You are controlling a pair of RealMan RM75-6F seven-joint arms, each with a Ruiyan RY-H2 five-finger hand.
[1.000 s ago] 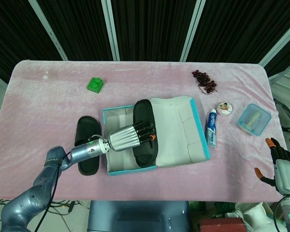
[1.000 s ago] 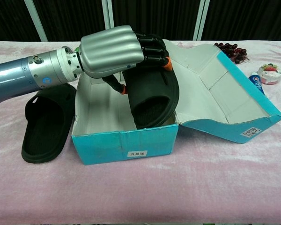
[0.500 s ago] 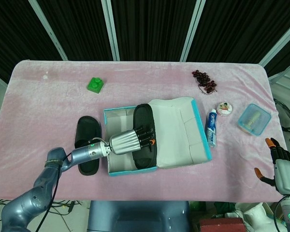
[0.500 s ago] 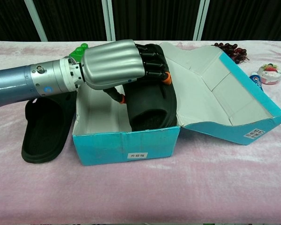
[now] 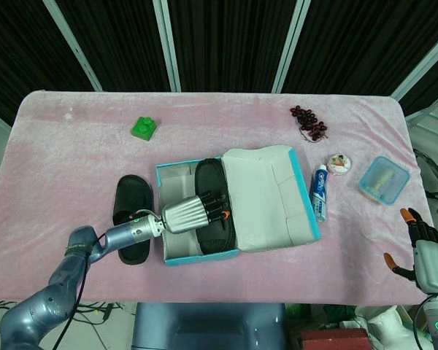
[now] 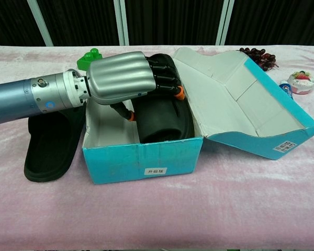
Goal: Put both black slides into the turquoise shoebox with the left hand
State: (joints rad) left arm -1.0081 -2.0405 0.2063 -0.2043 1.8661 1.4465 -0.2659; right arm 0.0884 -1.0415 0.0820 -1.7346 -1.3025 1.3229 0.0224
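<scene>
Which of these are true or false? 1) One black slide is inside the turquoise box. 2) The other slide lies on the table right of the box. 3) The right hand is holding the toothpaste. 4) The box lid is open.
1) True: one black slide sits in the turquoise shoebox, with the left hand gripping it.
2) False: the second slide lies on the table left of the box.
3) False: the right hand hangs empty off the table edge, fingers apart; the toothpaste lies untouched.
4) True: the lid is folded open.
</scene>
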